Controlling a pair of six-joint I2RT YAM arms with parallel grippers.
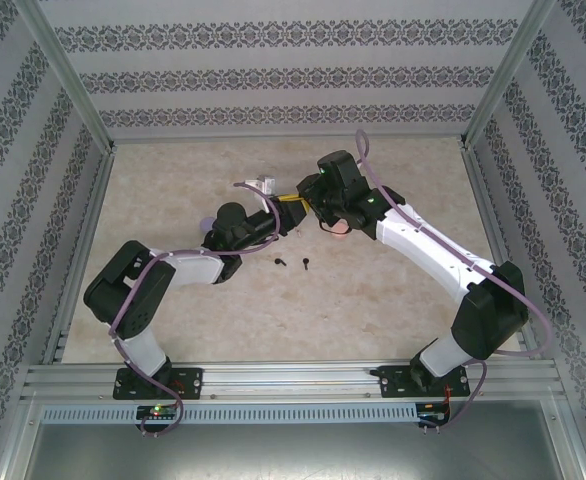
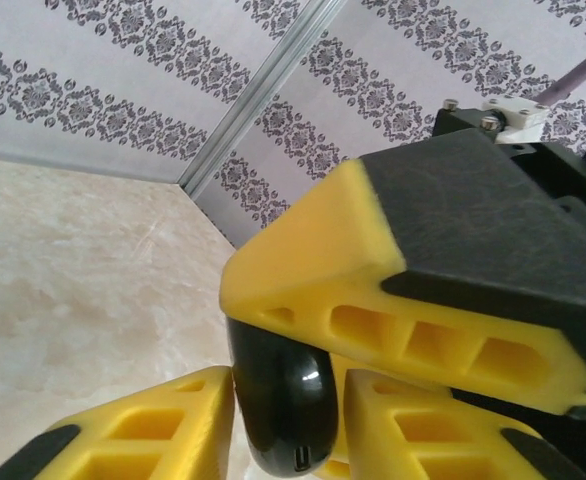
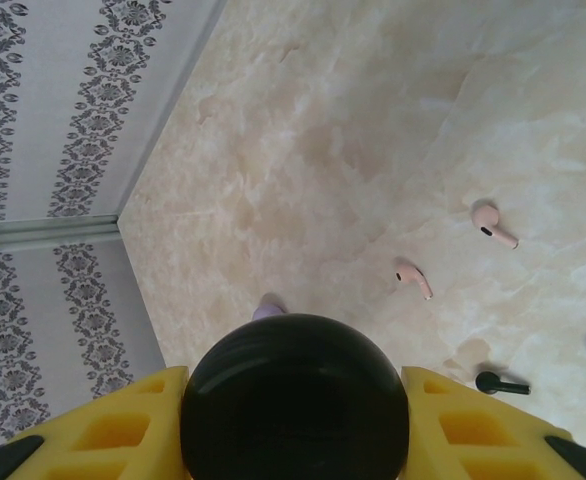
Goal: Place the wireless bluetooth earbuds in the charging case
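In the overhead view both arms met over the middle of the table (image 1: 173,190), around one load. The right pincer (image 3: 293,445) was clamped on the black case (image 3: 293,385), which bulged between its yellow fingers at the bottom centre of its wrist view. The left pincer (image 2: 288,425) was closing on the same case from another side. Its fingers stood just off both flanks at the bottom of its own view, with the charging port facing the camera. The case appeared closed, so the double hold would probably serve to steady the body while the lid was worked open. The earbuds lay loose on the table, away from the case: a pink earbud (image 3: 493,225) at the right of the right wrist view, a second pink earbud (image 3: 413,280) nearer centre, and a black earbud (image 3: 501,382) at lower right.
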